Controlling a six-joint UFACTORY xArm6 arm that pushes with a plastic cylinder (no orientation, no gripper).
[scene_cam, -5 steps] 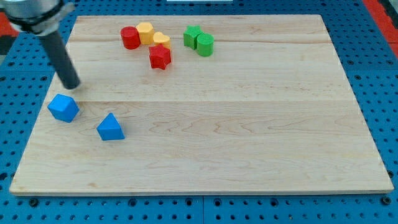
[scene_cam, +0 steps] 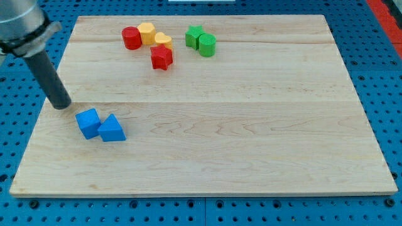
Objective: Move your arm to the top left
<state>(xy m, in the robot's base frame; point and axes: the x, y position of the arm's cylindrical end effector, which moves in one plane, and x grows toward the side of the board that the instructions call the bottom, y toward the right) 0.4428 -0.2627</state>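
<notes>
My tip [scene_cam: 61, 104] rests on the wooden board [scene_cam: 251, 125] near its left edge, about mid-height in the view. A blue cube-like block [scene_cam: 88, 122] lies just below and right of the tip, touching a blue triangular block [scene_cam: 112, 129]. Near the view's top, a red cylinder [scene_cam: 131, 38], a yellow block [scene_cam: 147, 32], a second yellow block [scene_cam: 163, 40] and a red star-shaped block [scene_cam: 161, 57] cluster together. A green block [scene_cam: 194, 36] and a green cylinder [scene_cam: 206, 44] sit to their right.
The board lies on a blue pegboard surface [scene_cam: 19, 144] that surrounds it on all sides. The arm's grey body [scene_cam: 22, 25] fills the view's top left corner.
My tip moved left and down the view. The blue cube-like block slid right and down until it touches the blue triangular block. The other blocks stayed put.
</notes>
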